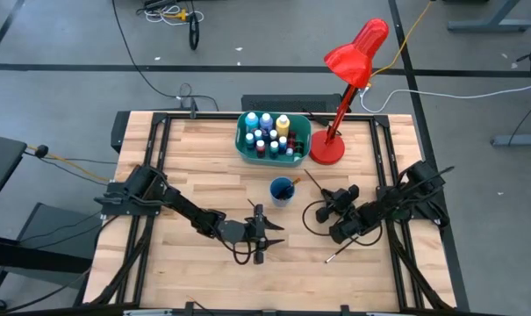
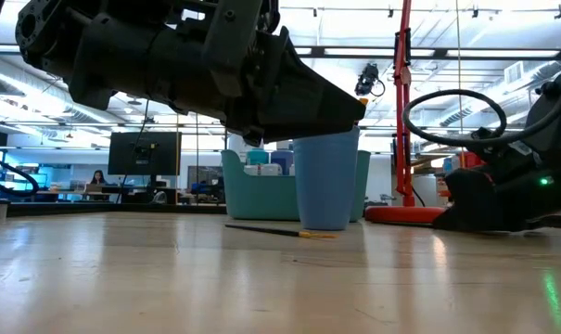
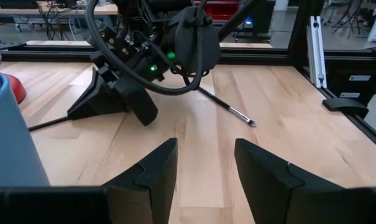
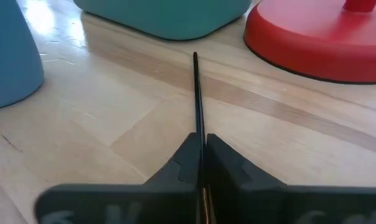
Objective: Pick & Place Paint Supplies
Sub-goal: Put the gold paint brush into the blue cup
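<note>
My right gripper (image 4: 203,155) is low over the table right of the blue cup (image 1: 282,190) and is shut on a thin dark paintbrush (image 4: 196,93). The brush points toward the gap between the teal tub (image 1: 272,136), which holds paint bottles, and the red lamp base (image 1: 326,149). My left gripper (image 3: 203,168) is open near the table's middle, pointing at the right arm with nothing between its fingers. A second brush (image 3: 228,111) lies flat on the table under the right arm. Another brush (image 2: 280,230) lies in front of the cup. My right gripper pinches the paintbrush's shaft (image 4: 198,135) between its two fingers, which lie along it. The fingers come in slanting down from the table's right side. The brush's long free end (image 4: 195,59) sticks out ahead of them, low over the wood. Whether that end touches the table cannot be told.
The blue cup (image 4: 10,56) holds one brush and stands just left of the held brush. The red lamp (image 1: 357,48) leans over the table's far right. The black frame rail (image 3: 315,43) runs along the table's right side.
</note>
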Tool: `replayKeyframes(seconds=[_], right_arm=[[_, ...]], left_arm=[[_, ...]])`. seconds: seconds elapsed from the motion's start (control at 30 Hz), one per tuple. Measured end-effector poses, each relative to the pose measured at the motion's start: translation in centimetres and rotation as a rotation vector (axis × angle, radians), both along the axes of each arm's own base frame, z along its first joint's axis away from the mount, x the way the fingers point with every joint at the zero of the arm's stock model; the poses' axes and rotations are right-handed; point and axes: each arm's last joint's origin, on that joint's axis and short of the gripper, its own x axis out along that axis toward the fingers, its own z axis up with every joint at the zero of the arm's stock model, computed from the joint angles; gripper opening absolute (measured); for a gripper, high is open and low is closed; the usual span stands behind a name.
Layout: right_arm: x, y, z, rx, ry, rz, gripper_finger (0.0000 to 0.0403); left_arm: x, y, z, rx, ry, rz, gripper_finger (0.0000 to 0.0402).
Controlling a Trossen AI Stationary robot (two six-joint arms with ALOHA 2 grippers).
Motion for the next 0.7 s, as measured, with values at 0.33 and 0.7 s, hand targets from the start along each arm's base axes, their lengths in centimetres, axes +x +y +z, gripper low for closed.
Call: replayKeyframes(seconds=[0.33,0.7], right_arm=[[0.1,0.3,0.7,0.014,0.024,0.042,0.0005],[0.6,1.0,5.0,0.173,0.118,0.315,0.0001]], left_arm=[[0.0,0.0,0.0,-0.013,0.000,-0.001,0.0171],[0.0,0.0,0.0,-0.064,-0.001,0.004,0.0171]])
